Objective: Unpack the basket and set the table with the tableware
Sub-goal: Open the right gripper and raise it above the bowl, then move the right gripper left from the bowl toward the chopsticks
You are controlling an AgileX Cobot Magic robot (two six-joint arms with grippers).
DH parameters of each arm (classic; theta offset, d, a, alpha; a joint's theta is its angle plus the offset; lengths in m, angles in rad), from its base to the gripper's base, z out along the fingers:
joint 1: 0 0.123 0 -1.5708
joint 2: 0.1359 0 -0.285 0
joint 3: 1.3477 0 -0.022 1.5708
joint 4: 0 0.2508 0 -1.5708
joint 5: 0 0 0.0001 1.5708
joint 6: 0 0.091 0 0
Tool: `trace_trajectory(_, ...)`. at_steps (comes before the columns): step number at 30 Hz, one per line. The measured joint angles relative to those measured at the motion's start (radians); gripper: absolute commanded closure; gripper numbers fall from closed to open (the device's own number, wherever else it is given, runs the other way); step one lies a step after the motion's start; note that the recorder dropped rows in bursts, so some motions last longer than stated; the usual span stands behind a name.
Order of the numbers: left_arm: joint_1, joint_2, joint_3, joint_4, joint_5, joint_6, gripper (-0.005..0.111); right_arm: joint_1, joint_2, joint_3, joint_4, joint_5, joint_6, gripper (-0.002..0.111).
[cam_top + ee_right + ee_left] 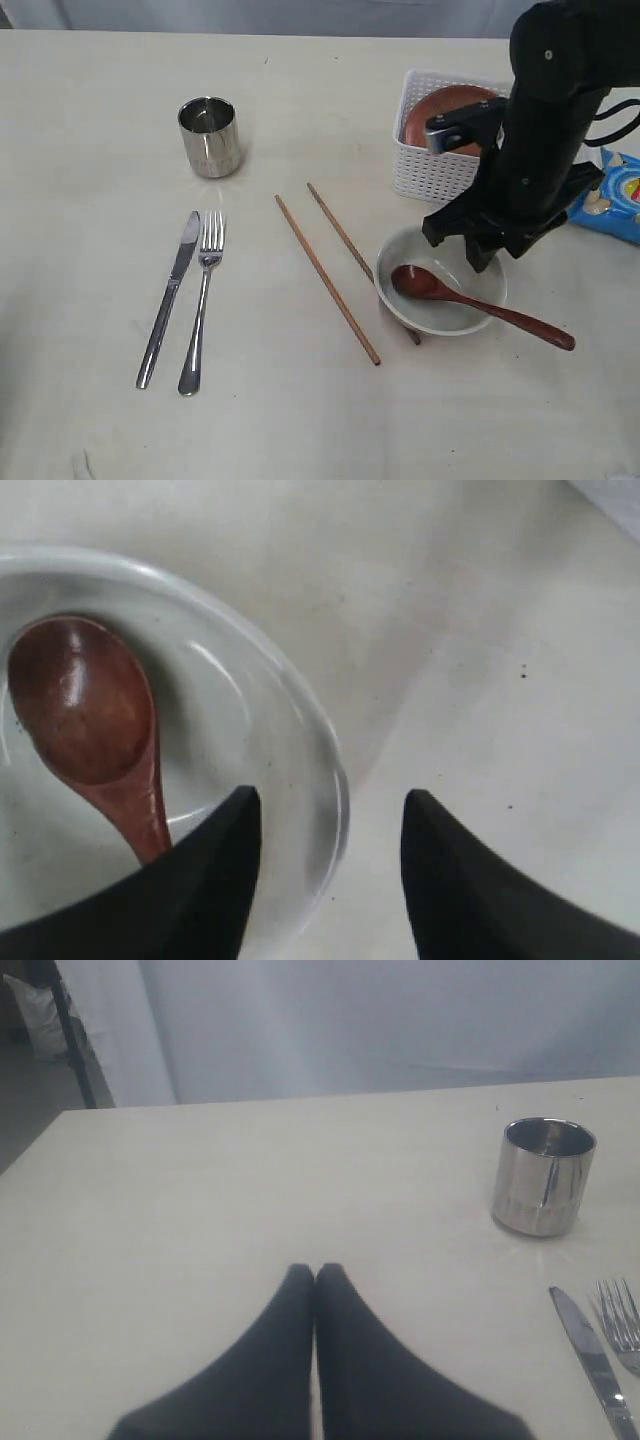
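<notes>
Open-jawed, right gripper (332, 795) hangs over the bowl (445, 312) at 1 o'clock — snagging its rim could flip the spoon (480, 308). Left gripper (315, 1270) sits shut.

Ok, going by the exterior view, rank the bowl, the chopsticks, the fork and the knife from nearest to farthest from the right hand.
1. Bowl, just below the right hand, at the right of the table.
2. Chopsticks, just left of the bowl.
3. Fork, well off to the left.
4. Knife, beside the fork on its far side, farthest.
</notes>
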Motion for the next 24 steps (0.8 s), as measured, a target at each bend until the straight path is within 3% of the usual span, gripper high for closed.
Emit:
trace_trajectory(13, 0.000, 0.000, 0.000, 0.000, 0.000, 0.000, 0.107, -0.002, 0.008, 0.000, 0.276, -0.006, -0.093, 0.065)
trace_trajectory(24, 0.000, 0.000, 0.000, 0.000, 0.000, 0.000, 0.107, -0.002, 0.010, 0.000, 0.377, -0.006, -0.103, 0.065)
